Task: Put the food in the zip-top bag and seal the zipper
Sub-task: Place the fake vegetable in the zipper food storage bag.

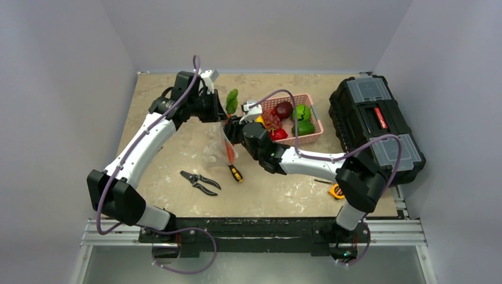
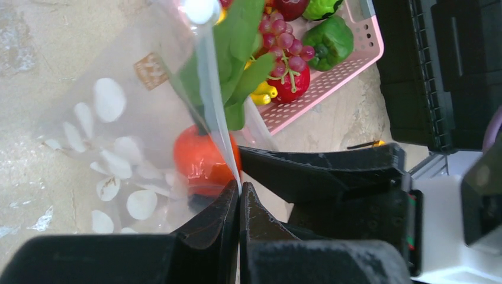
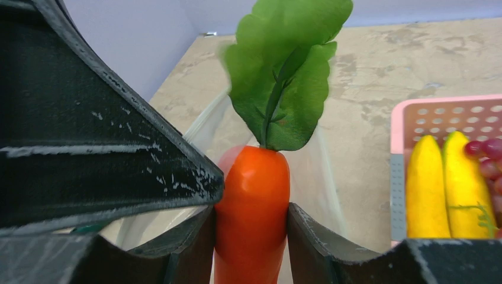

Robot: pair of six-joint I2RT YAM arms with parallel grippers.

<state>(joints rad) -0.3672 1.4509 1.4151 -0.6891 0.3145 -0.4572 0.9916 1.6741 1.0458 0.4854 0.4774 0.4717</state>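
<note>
My left gripper (image 2: 240, 188) is shut on the mouth edge of the clear dotted zip-top bag (image 2: 112, 136) and holds it up over the table. My right gripper (image 3: 251, 228) is shut on the orange carrot (image 3: 253, 207), green top up, with its lower part inside the bag's mouth. The carrot also shows through the bag in the left wrist view (image 2: 201, 157) and in the top view (image 1: 229, 151). The bag (image 1: 216, 148) hangs between both grippers. The zipper strip (image 2: 208, 89) runs up from my left jaws. Other food lies in the pink basket (image 1: 314, 127).
A black toolbox (image 1: 376, 127) stands at the right. Pliers (image 1: 199, 182) and a yellow-handled screwdriver (image 1: 235, 173) lie on the table in front of the bag. A yellow tape measure (image 1: 337, 190) lies near the right arm.
</note>
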